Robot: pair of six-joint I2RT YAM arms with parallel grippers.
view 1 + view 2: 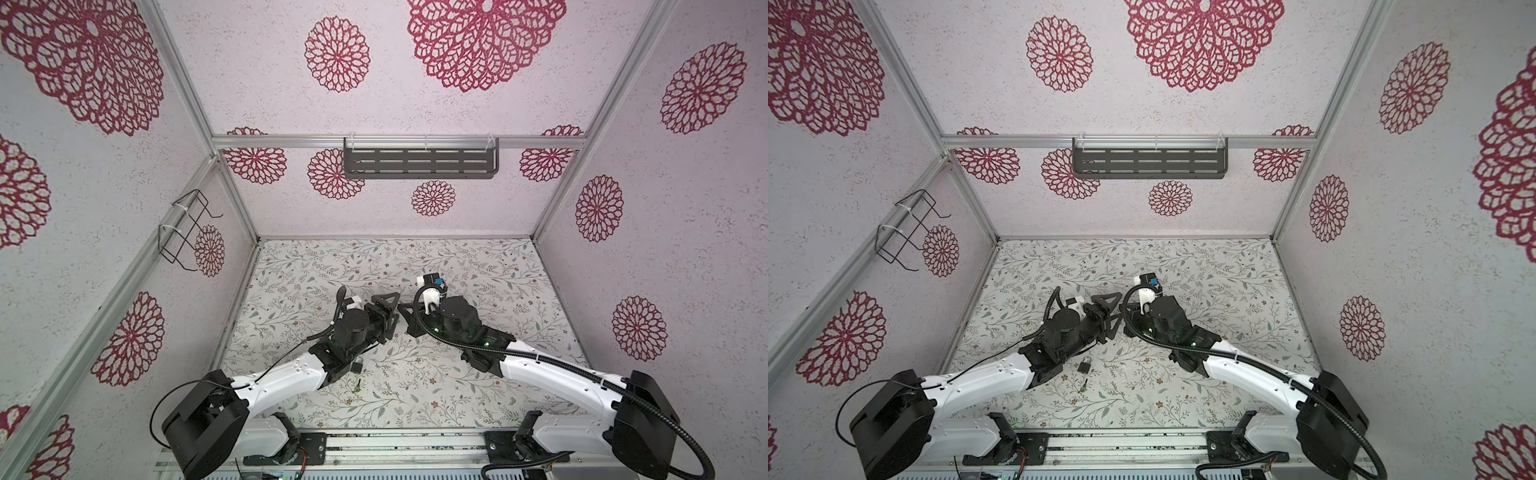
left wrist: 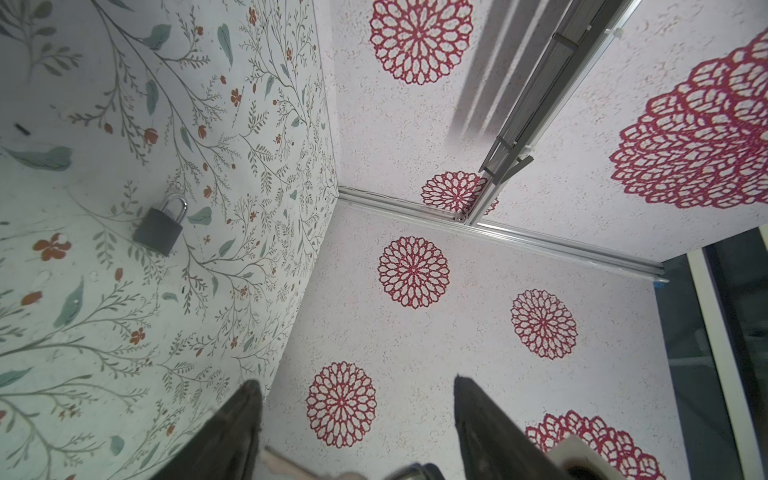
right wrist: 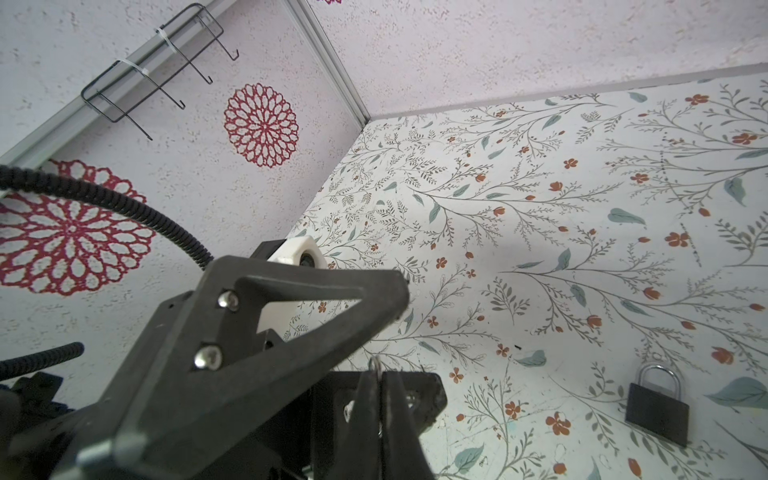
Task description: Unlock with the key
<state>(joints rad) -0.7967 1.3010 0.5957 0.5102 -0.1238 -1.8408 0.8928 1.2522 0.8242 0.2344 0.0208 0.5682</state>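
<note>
The left gripper (image 2: 355,384) is open wide. The right gripper (image 3: 379,376) is pinched shut. The lock (image 2: 158,230) lies on the table (image 1: 1183,395).

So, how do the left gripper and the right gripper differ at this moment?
The left gripper has its fingers wide apart; the right gripper has its fingers closed together. In both top views the left gripper points rightward, the right gripper leftward, facing each other. Both are black and hang above the table, neither touching the padlock.

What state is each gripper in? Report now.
Left gripper: open, empty.
Right gripper: shut; metal loop at its tips, unidentifiable.
</note>
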